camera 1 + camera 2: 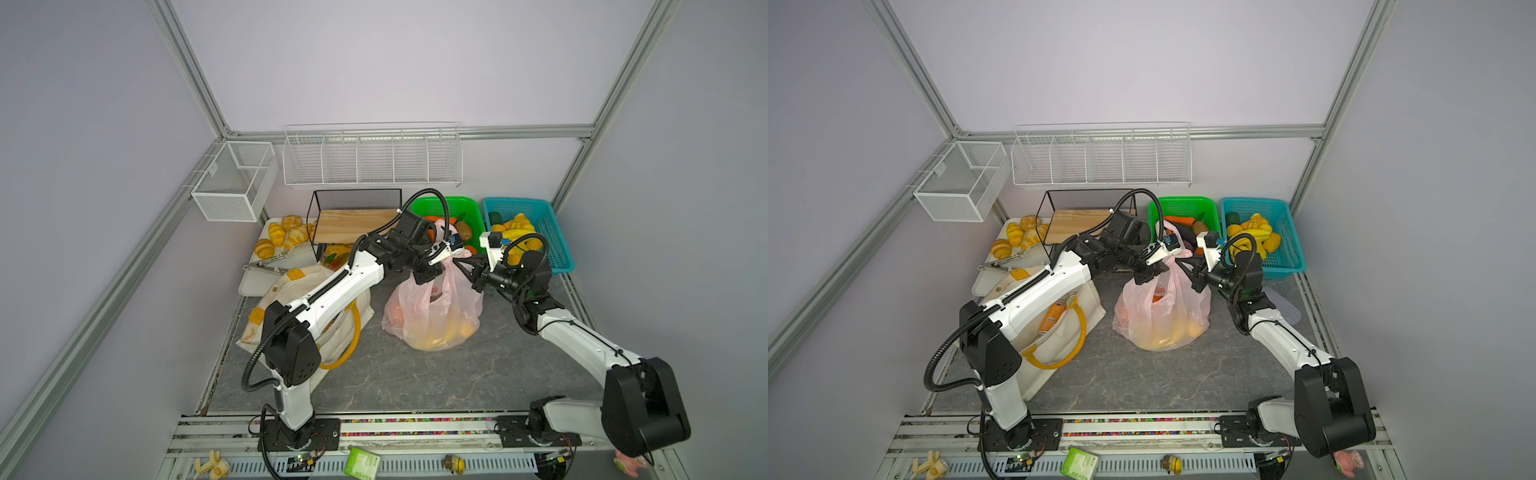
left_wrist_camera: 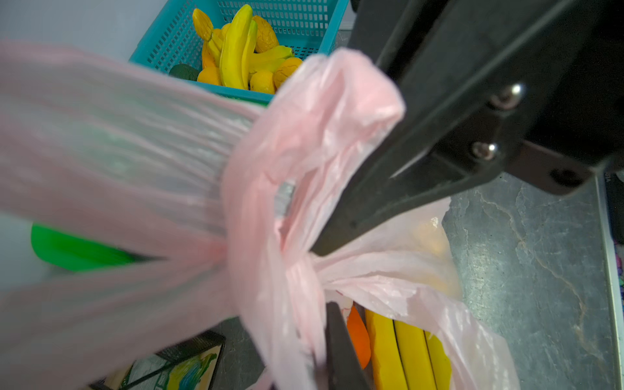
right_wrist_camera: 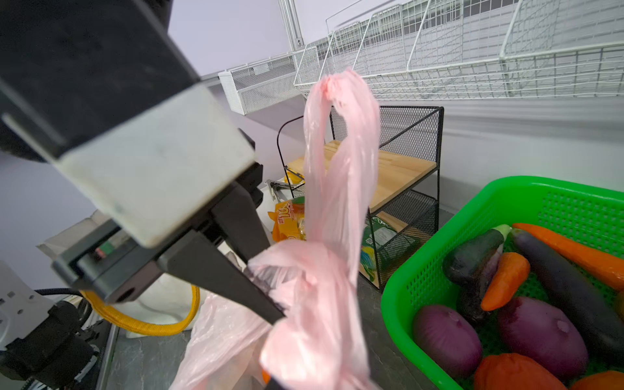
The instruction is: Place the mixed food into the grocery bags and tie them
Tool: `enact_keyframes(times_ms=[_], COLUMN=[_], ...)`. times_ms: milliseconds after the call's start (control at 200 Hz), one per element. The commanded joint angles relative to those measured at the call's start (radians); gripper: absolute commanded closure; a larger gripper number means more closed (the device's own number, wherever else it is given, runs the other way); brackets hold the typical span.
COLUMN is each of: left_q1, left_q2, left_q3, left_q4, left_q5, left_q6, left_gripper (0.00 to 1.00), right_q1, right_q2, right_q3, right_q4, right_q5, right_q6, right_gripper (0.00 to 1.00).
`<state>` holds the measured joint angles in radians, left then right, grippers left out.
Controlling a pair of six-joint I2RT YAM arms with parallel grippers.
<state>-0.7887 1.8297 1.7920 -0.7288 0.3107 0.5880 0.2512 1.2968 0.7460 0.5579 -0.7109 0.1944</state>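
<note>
Both bags look loaded, the orange soda can [image 1: 1053,318] in the canvas tote [image 1: 1054,353] and toy fruits [image 1: 446,332] in the pink plastic bag [image 1: 415,307] standing mid-surface [image 1: 415,374], but tying seems unfinished: the right end effector [image 1: 471,270] is clamped on its twisted handles, while the left end effector [image 1: 428,275] is at the same twist, grip unclear.

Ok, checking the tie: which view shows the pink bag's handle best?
Right wrist view: the handle stands as a whole loop. Left wrist view blurs it close up; both top views show it small.

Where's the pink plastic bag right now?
In both top views the pink plastic bag stands on the grey table near its middle, between the canvas tote and the right arm, in front of the green basket.
</note>
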Motion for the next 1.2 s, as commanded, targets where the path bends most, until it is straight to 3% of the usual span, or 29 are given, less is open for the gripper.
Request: enact_keyframes(times_ms=[0,235,350,505,620,725,815,970,1055,1195], left_q1=[-0.003,-0.001,-0.003,-0.006,-0.007,-0.007,-0.006,-0.004,-0.004,-0.003], left_q2=[-0.065,-0.119,-0.129,-0.129,-0.115,-0.125,-0.142,-0.142,-0.142,-0.148], left_q3=[-0.047,-0.141,-0.176,-0.189,-0.153,-0.142,-0.156,-0.161,-0.161,-0.161], left_q4=[0.004,0.085,0.148,0.215,0.185,0.124,0.107,0.109,0.116,0.117], left_q5=[-0.042,-0.033,-0.033,-0.006,-0.023,-0.042,-0.025,0.041,0.054,0.071], left_q6=[0.032,0.026,0.024,0.019,0.019,0.020,-0.004,-0.061,-0.080,-0.087], left_gripper=[0.78,0.58,0.56,0.62,0.86,1.00,1.00,1.00,1.00,1.00], right_q1=[0.000,0.000,0.000,0.000,-0.003,-0.009,-0.006,0.062,0.113,0.148], right_q2=[-0.048,-0.080,-0.087,-0.088,-0.108,-0.143,-0.171,-0.231,-0.236,-0.217], right_q3=[-0.015,-0.029,-0.027,-0.025,-0.020,-0.006,-0.020,-0.121,-0.165,-0.200], right_q4=[-0.071,-0.088,-0.077,-0.069,-0.134,-0.282,-0.323,-0.218,-0.154,-0.035], right_q5=[0.010,-0.015,-0.030,-0.033,-0.022,0.038,0.110,0.297,0.423,0.555], right_q6=[-0.068,-0.068,-0.033,-0.003,-0.063,-0.220,-0.315,-0.396,-0.409,-0.378], right_gripper=[0.93,0.94,0.93,0.93,0.90,0.77,0.61,0.33,0.11,0.01])
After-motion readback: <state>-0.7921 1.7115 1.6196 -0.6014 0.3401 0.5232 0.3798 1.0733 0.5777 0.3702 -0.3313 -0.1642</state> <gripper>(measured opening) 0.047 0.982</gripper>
